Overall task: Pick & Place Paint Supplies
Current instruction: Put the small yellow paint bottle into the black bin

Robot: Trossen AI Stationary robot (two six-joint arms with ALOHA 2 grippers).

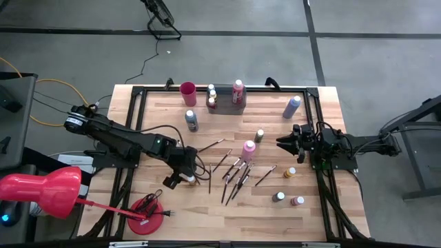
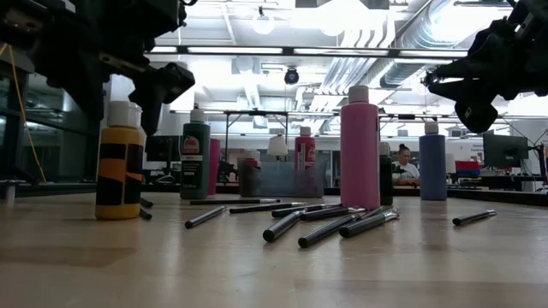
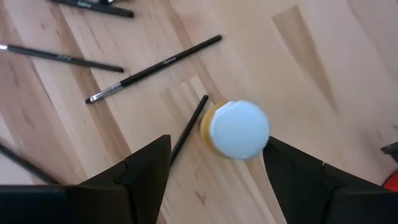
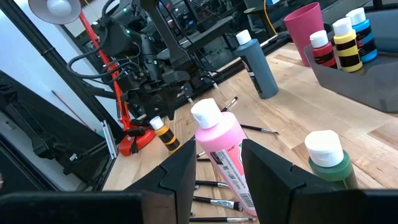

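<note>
Left gripper [image 3: 214, 171] open above yellow bottle [image 3: 238, 129]; right gripper [image 1: 284, 142] hovers

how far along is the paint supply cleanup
Early. Done: a few bottles stand in the grey tray. In hand: nothing yet; the open left gripper hovers over a yellow bottle. The right gripper is open and empty. Left: the brushes and most bottles, including the pink one, sit on the table.

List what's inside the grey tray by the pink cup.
The grey tray holds upright paint bottles: a tall pink one and smaller ones, one red-labelled, one yellow-and-black, one blue in the right wrist view. Its wall hides their bases and anything lying flat inside.
</note>
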